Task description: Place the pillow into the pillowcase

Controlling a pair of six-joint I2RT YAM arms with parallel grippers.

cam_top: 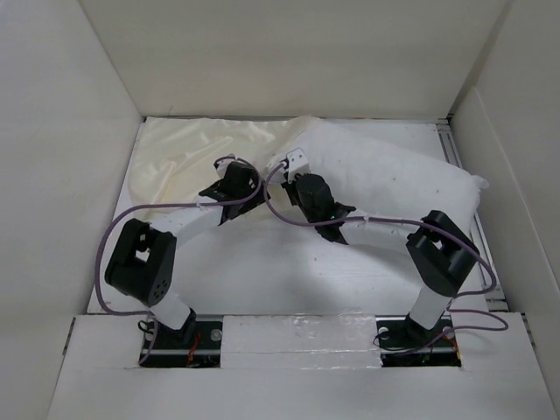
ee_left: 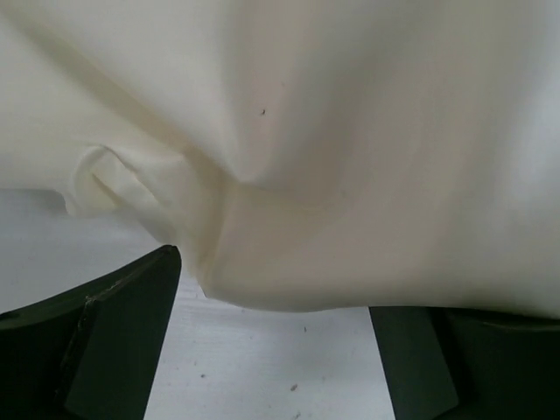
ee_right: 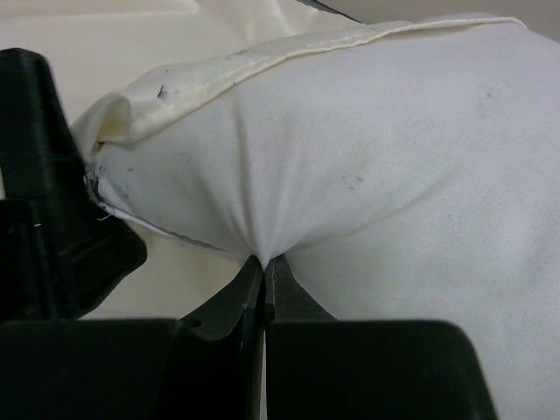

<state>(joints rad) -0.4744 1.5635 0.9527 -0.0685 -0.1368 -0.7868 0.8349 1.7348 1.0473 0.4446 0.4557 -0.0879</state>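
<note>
The plump white pillow (cam_top: 394, 175) lies across the back right of the table, its left corner raised. My right gripper (cam_top: 290, 173) is shut on a pinch of the pillow's fabric (ee_right: 265, 254) near that corner. The cream pillowcase (cam_top: 179, 157) lies wrinkled at the back left. In the right wrist view a hemmed cream edge (ee_right: 262, 57) runs along the top of the pillow (ee_right: 394, 157). My left gripper (cam_top: 247, 179) is open just left of the pillow corner. In the left wrist view its fingers (ee_left: 105, 332) stand wide apart over bare table, with the pillowcase (ee_left: 332, 175) bunched just ahead.
White walls (cam_top: 70, 131) enclose the table on the left, back and right. A metal rail (cam_top: 468, 201) runs along the right edge behind the pillow. Purple cables (cam_top: 114, 236) loop off both arms. Bare white tabletop (cam_top: 289, 271) lies between the arms.
</note>
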